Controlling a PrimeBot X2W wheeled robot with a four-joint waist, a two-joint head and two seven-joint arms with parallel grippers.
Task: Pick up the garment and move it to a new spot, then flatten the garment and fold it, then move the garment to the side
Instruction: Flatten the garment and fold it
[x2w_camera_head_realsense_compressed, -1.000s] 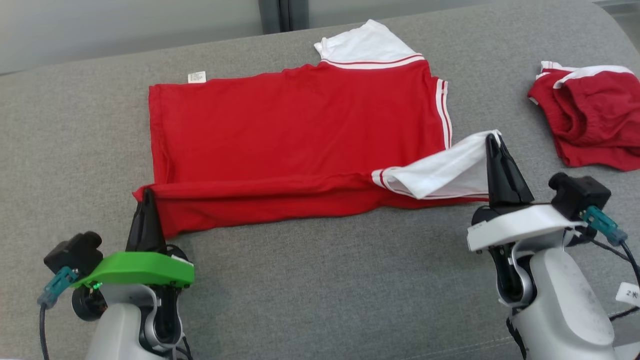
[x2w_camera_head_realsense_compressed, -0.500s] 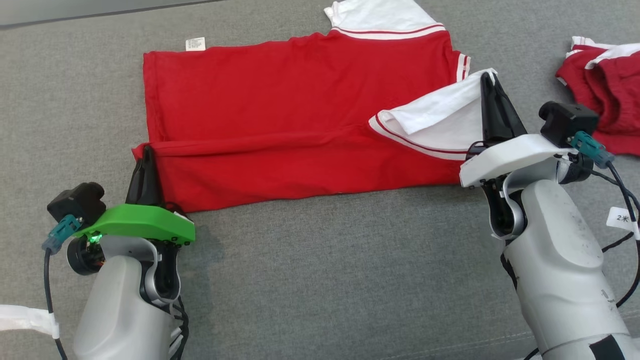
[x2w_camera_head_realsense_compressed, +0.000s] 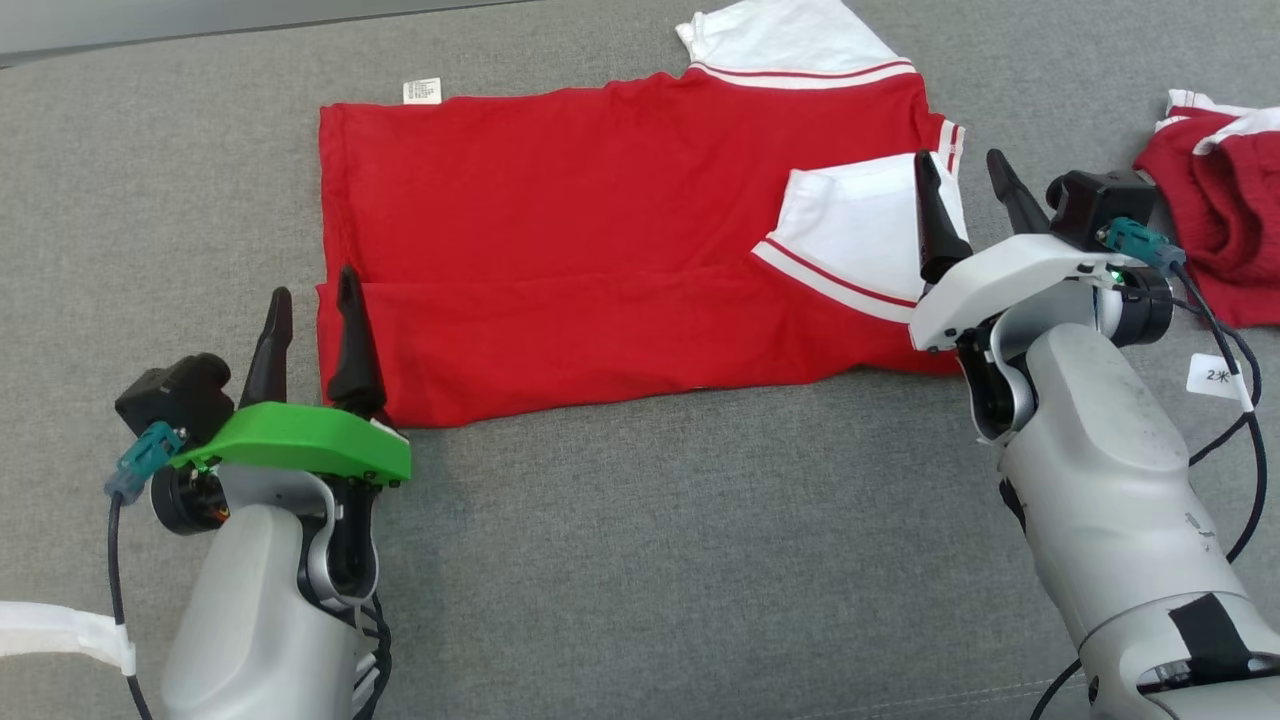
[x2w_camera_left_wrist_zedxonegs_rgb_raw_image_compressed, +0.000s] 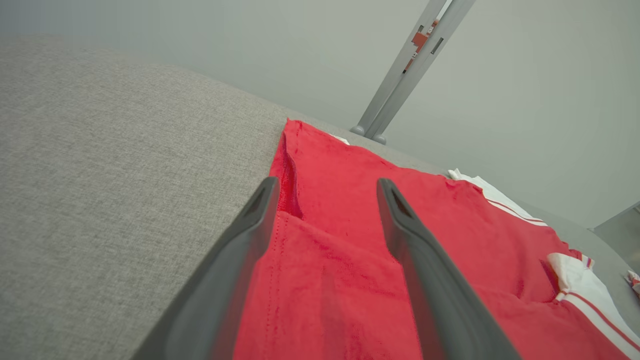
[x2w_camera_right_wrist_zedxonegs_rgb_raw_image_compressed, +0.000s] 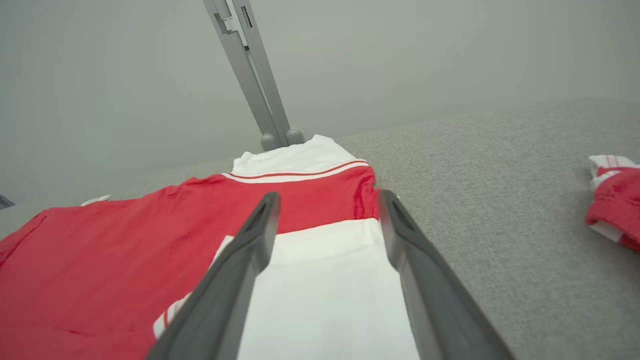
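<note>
A red-and-white shirt (x2w_camera_head_realsense_compressed: 600, 200) lies part-folded on grey upholstery (x2w_camera_head_realsense_compressed: 650, 550), pale wall (x2w_camera_right_wrist_zedxonegs_rgb_raw_image_compressed: 450, 50) behind; left claw (x2w_camera_head_realsense_compressed: 313, 285) and right claw (x2w_camera_head_realsense_compressed: 957, 158) gape empty.

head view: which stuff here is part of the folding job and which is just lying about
In the job: red shirt, left claw, right claw, both open.
Lying about: crumpled red garment at the far right, apart from the shirt.

There were two garments, one spread garment (x2w_camera_head_realsense_compressed: 600, 250) and one crumpled garment (x2w_camera_head_realsense_compressed: 1215, 235), plus two grippers, left gripper (x2w_camera_head_realsense_compressed: 313, 285) and right gripper (x2w_camera_head_realsense_compressed: 957, 160)
</note>
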